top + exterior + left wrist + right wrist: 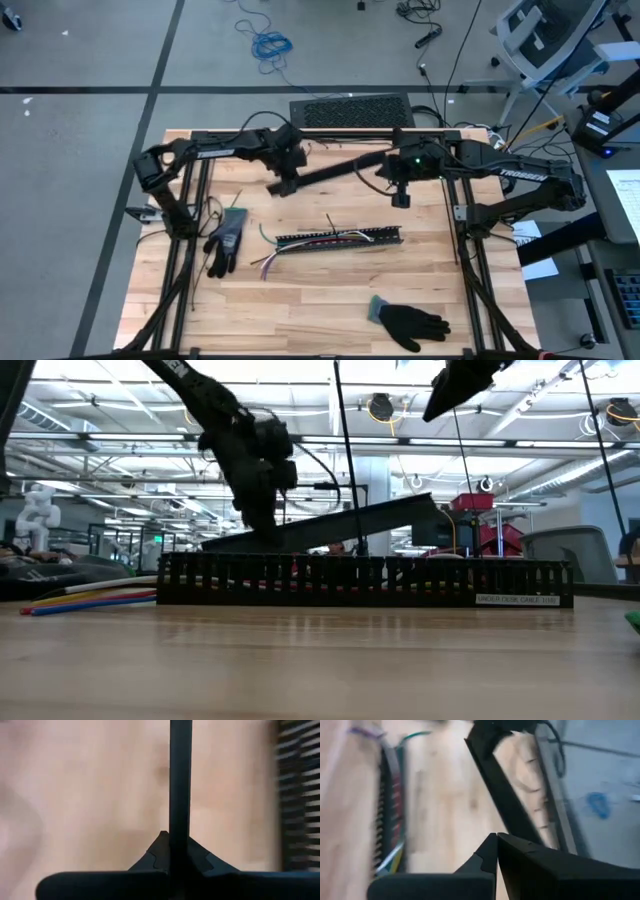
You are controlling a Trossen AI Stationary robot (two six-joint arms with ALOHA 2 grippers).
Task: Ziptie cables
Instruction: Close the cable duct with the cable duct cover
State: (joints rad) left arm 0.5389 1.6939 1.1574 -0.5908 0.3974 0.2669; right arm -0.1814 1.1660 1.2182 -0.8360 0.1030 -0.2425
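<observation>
Between the two hands spans a long black bar [335, 172], raised off the bench [320, 300] and tilted in the low view. The left hand [283, 185] is pinched on one end of it; in the left wrist view the bar runs straight out from between the closed fingers [155, 857]. The right hand [400, 196] is above the other end, clear of the bar, with its fingers pressed together; the right wrist view shows the bar leading away from them. The cables [330, 238] lie below both hands on the bench, nearer the front edge, inside and along a black slotted strip [340, 240], with loose coloured ends trailing out of the strip's end on the left hand's side [90, 598]. Neither hand touches them. One black glove [225, 240] lies beside that end of the strip, under the left arm; a second glove [410, 322] lies well clear, toward the front on the right hand's side.
</observation>
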